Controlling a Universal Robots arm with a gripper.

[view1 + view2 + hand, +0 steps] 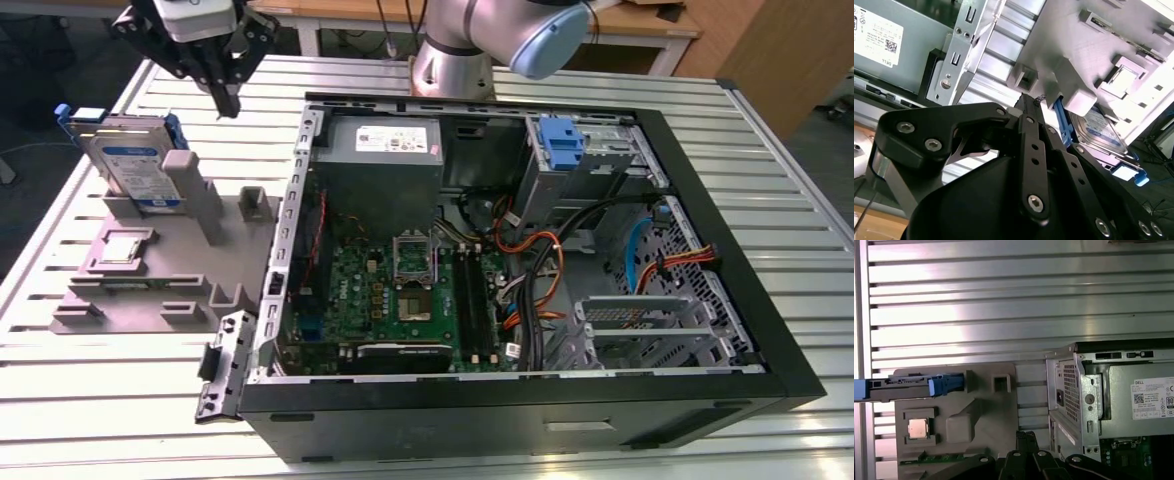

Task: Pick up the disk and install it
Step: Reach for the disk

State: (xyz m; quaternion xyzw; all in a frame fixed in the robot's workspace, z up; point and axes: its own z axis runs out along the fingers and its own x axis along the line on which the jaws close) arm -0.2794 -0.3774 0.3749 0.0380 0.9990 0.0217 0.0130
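One disk [136,165] stands on edge in the grey holder [160,300] beside the open computer case [754,310], ungrasped; approach step judged in hand, gripper [230,104] clenched empty above the holder near the disk, so a grasp needs it opened over the disk's top edge

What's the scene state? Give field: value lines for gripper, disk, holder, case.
disk: silver-grey rectangular hard drive with blue plastic frame, standing on edge in grey plastic fixture
fixture: on ribbed metal table, beside open black computer case
gripper: black gripper, shut, empty, in the air to the exterior view's right of the disk, not touching it
progress: disk not yet picked up
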